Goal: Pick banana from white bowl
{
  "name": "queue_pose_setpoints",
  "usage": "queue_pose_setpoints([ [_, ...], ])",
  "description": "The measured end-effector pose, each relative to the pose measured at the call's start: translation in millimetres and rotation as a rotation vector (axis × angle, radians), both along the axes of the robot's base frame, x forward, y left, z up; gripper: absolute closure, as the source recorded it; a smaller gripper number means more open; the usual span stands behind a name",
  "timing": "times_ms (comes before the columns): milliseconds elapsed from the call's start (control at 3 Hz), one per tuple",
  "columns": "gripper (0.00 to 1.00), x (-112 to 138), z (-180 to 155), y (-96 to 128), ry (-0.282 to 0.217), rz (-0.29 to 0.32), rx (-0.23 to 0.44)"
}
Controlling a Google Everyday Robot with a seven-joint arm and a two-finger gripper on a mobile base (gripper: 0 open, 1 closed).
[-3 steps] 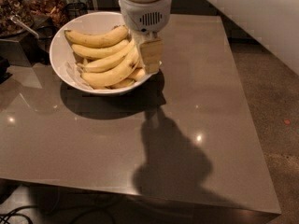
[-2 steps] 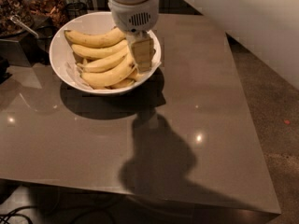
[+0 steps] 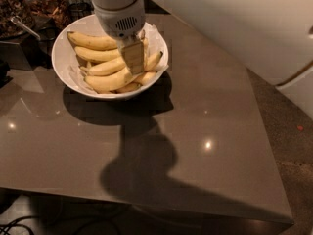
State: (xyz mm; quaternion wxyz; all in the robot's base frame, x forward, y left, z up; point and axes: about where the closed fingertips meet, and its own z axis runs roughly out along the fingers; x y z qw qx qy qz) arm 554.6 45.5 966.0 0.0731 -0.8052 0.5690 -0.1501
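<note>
so the gripper [image 3: 133, 58] has slid inward over the last second; it was hanging at the 3 o'clock rim of the white bowl [image 3: 62, 68], now it's only a touch toward 3 o'clock from the middle of the pile, and it looks lower too, right down among the fruit; the banana [image 3: 110, 81], which I take to be the long curved one along the 6 o'clock side of the pile, passes straight under it, with a dark tip poking out toward 3 o'clock; nothing in the bowl has shifted as far as I can see, so my read is that the reach is basically done and the grab is the step in hand, no lift yet; whether the gripper is released or clenched on anything, I honestly can't tell; the bowl itself sits toward 11 o'clock on the brown table [image 3: 205, 131], the arm's shadow [image 3: 142, 165] stretching down to 6 o'clock; as for brands or writing: nothing readable anywhere, just a small vent grille [image 3: 126, 23] on the wrist housing, and the snack trays [image 3: 49, 6] up at 11 o'clock show no labels either
</note>
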Motion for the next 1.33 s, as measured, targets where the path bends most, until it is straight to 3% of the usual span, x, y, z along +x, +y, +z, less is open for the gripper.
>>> queue_pose_setpoints([
  [1333, 0.46, 18.6, -32.4, 27.9, 0.036, 0.039, -0.054],
])
